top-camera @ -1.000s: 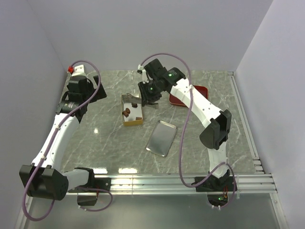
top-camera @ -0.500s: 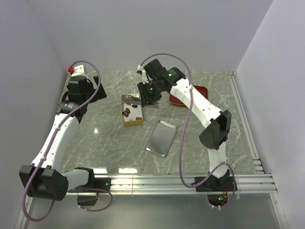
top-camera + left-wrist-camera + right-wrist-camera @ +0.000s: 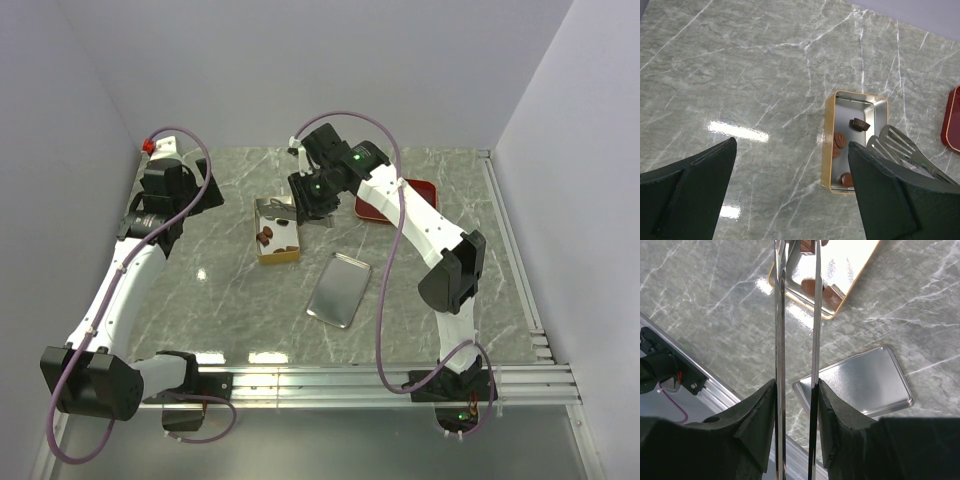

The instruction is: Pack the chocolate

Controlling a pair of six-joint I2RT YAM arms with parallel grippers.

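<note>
Tongs (image 3: 780, 315), tips cut off above, sit clamped in right gripper (image 3: 796, 390); left gripper (image 3: 791, 146) gapes empty.

Right gripper (image 3: 796, 390): jaws have eased wider on the tongs (image 3: 780, 315), whose two blades now stand further apart than a second ago. The tong tips have shifted slightly over the tin (image 3: 829, 145). One dark chocolate (image 3: 858, 123) now lies loose in the tin, apart from the tips.

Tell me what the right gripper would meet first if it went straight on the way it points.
The right gripper has tongs leading; their tips would likely meet the chocolate in the gold tin, though depth is unclear.
</note>
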